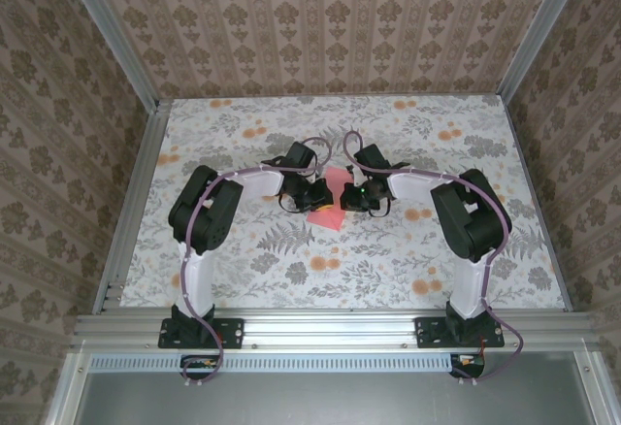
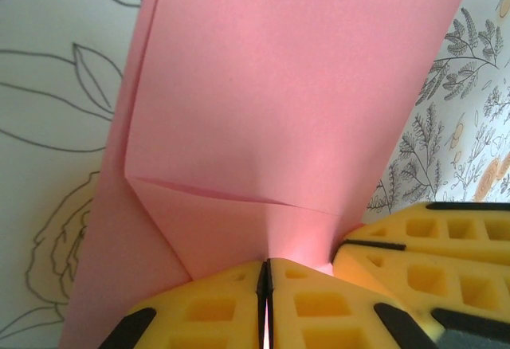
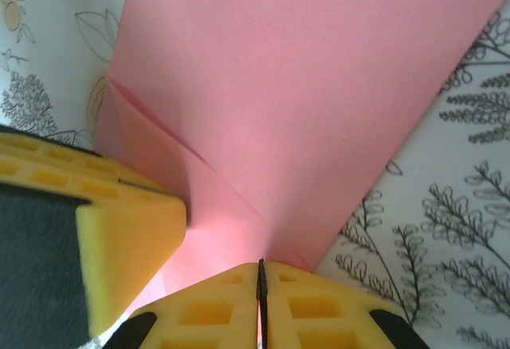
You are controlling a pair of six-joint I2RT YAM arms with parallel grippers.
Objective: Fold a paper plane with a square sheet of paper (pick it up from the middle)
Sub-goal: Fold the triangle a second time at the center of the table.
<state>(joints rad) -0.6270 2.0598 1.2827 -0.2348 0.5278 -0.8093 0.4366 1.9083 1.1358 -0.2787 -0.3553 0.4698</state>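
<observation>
**Pink paper pressed down by both grippers, mid-fold**

Pink paper (image 1: 326,213) sits mid-table (image 1: 243,124) between the two arms. It's partly folded: the wrist views show a diagonal crease and a doubled layer along one edge. Not a dart yet.

Left gripper (image 2: 265,268): yellow pads (image 2: 207,309) pressed together, paper under the tips. Right gripper (image 3: 260,265): same, closed tips on top of the paper. The two sit just beside each other at the same end of the sheet, and each wrist view catches the other's pad next to its own.

Why, my read: the left tips keep the layers from slipping while the right ones press the crease. It's thin paper, so one hand alone would likely let it slide or twist.

The sheet is lying on the table, not lifted.

Containers: none in play.
</observation>
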